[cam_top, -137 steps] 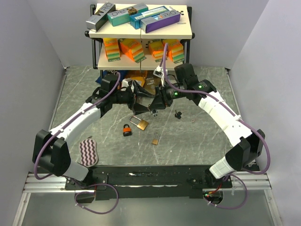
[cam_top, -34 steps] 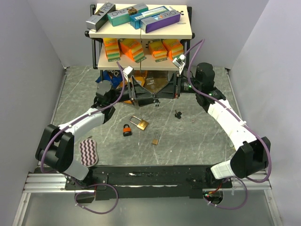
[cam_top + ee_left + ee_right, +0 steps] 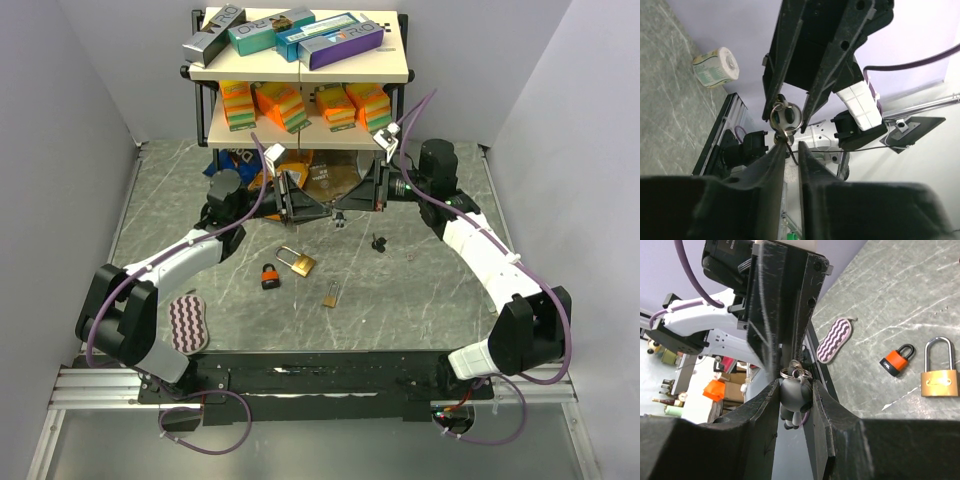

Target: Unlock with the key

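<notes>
My right gripper [image 3: 795, 385] is shut on a grey figure keychain [image 3: 796, 401] whose rings [image 3: 796, 372] stick out past its fingertips. My left gripper [image 3: 790, 145] faces it tip to tip, its jaws closing to a thin gap on the key [image 3: 780, 136] that hangs from the key ring [image 3: 785, 116]. From above, the left gripper [image 3: 322, 211] and the right gripper [image 3: 346, 207] meet in the air over the table's middle. A brass padlock [image 3: 297, 261] and a small orange padlock [image 3: 270, 276] lie on the table below them. Both padlocks also show in the right wrist view, brass [image 3: 940, 377] and orange [image 3: 897, 360].
A two-level shelf [image 3: 300, 70] with boxes stands at the back. A striped pad [image 3: 186, 322] lies near the left arm's base. A small brass piece [image 3: 330, 295] and a small black item [image 3: 378, 241] lie near the padlocks.
The left jaws have been closing onto the key within the last second. Earlier still, both grippers were already up near each other; now they are slightly higher and meet in the air.
</notes>
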### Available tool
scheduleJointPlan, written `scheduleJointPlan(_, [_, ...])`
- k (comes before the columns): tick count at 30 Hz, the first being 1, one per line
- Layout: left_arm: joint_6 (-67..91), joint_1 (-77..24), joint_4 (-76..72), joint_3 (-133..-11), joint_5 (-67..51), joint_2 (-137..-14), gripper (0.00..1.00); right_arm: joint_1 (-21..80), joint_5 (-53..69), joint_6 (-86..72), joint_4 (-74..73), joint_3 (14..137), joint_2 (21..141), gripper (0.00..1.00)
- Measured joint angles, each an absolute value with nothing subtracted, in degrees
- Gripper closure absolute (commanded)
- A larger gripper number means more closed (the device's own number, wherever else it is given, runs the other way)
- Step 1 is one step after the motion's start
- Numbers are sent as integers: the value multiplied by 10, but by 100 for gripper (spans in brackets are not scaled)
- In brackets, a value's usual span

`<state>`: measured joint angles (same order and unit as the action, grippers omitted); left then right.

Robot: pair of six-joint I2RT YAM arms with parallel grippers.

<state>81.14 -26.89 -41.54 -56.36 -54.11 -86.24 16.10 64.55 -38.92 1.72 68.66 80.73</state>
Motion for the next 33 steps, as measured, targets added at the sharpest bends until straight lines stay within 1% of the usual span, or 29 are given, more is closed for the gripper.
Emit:
scheduleJointPlan(1, [808,-269,-407,-564,-541,-862,99,161,646,-387,14,687,807,100])
scheduleJointPlan(6, [781,-269,-338,-571,-537,-862,99,161,646,-370,-9,687,804,100])
scheduleJointPlan(9, [741,-267,-284,-590,-540,-862,99,159,645,-356,-31,688,804,80])
scheduleJointPlan(10, [718,-266,-253,-604,-542,-862,99,156,645,-347,-47,693,804,64])
scheduleJointPlan(13, [629,-266,-145,-660,-548,-862,99,149,631,-291,-123,722,804,49])
scheduleJointPlan(16, [527,-265,-23,-721,-571,-863,99,149,614,-210,-218,778,804,42])
scheduleJointPlan(21, [419,-267,97,-742,-611,-862,99,156,608,-123,-297,834,803,44])
scheduleJointPlan(24, [385,-272,146,-740,-629,-862,99,171,609,-98,-325,837,803,49])
scheduleJointPlan(28, [352,-282,191,-740,-643,-862,99,203,615,-79,-352,841,816,55])
scheduleJointPlan(33, [335,-289,214,-740,-652,-862,99,234,628,-69,-363,844,843,62])
